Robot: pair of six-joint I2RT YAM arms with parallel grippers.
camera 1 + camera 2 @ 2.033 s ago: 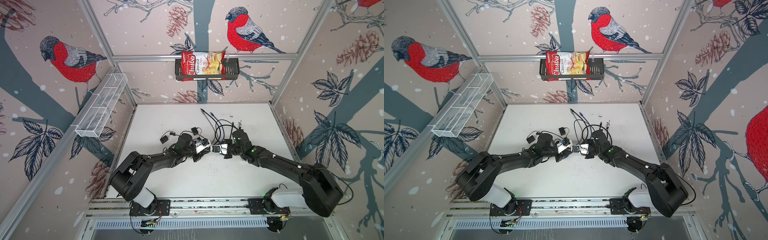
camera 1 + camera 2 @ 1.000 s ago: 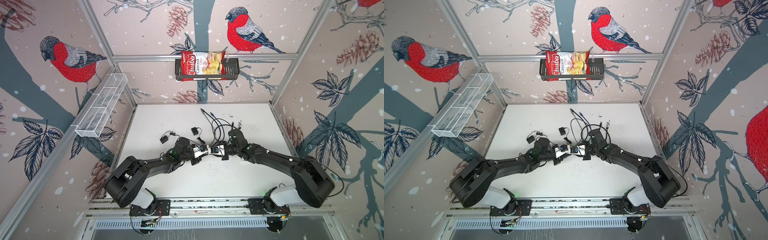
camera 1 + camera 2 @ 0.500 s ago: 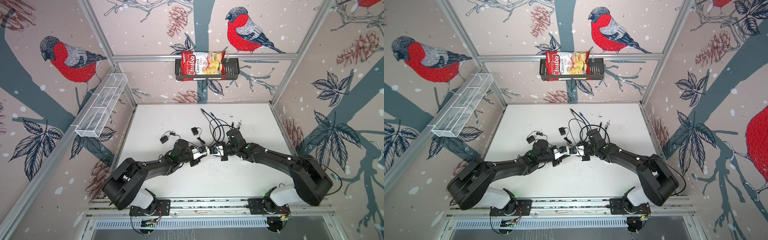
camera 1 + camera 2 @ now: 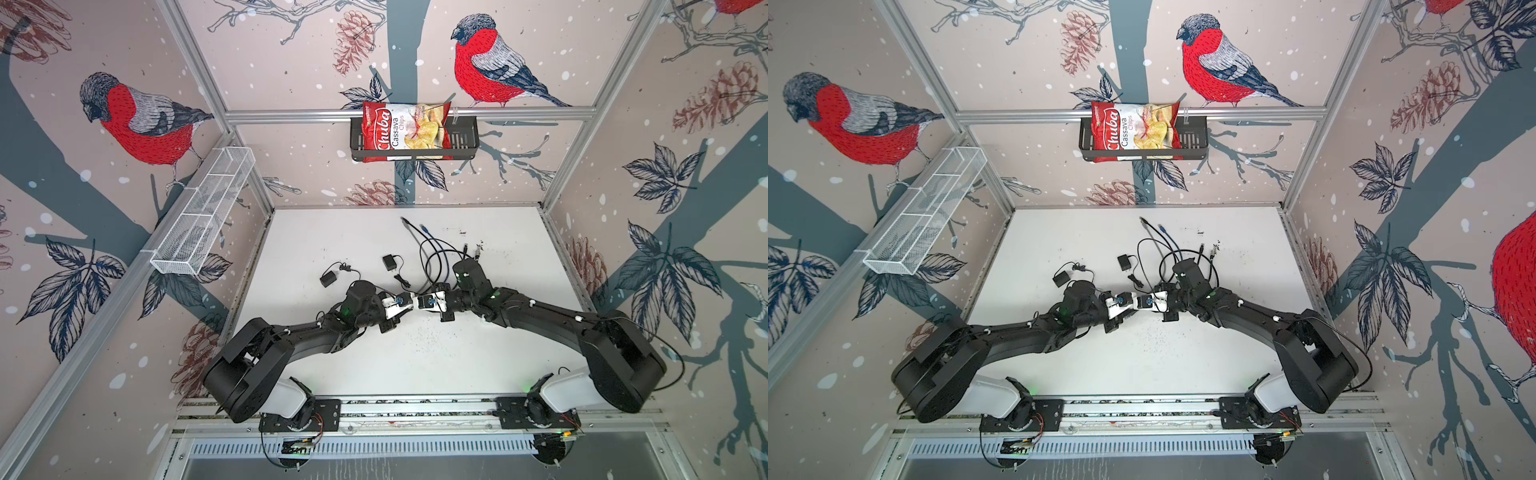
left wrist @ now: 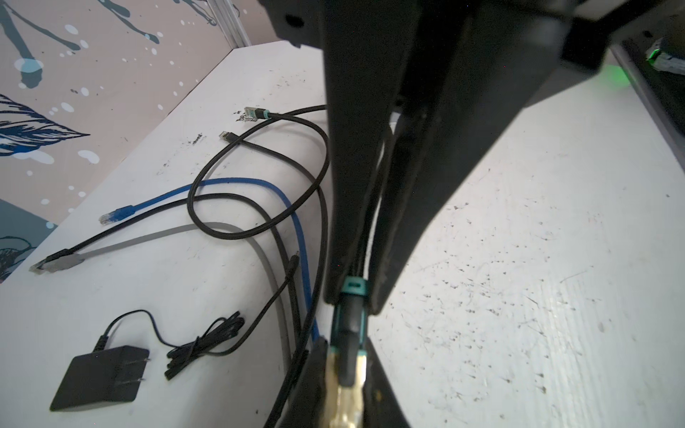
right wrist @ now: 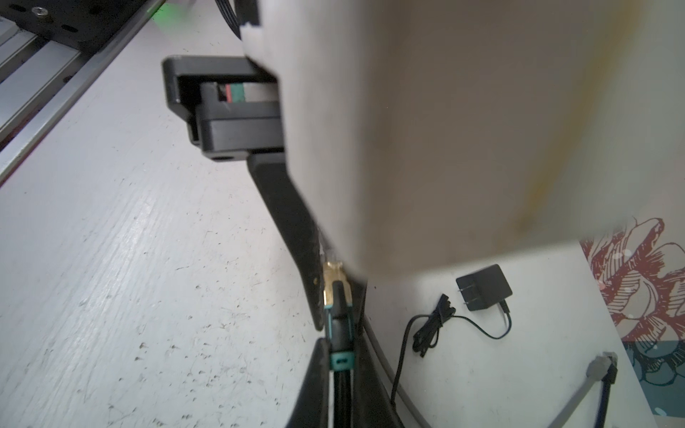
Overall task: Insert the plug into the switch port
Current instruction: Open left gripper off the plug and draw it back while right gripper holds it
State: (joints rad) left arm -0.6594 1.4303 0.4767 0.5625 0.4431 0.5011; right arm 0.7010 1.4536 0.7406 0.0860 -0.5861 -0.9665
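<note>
Right gripper (image 6: 340, 315), plug's cable end between closed jaws

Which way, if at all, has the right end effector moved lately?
Yes: the right end effector shifted leftward in a top view, toward the unmoved black adapter.

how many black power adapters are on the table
2: left adapter lies beyond the left arm; middle adapter lies by the loose cables. More could hide under the arms.

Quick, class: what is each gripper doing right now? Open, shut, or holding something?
Left gripper: opening around the plug, at its gold end.
Right gripper: closed on the same plug's teal collar.
</note>
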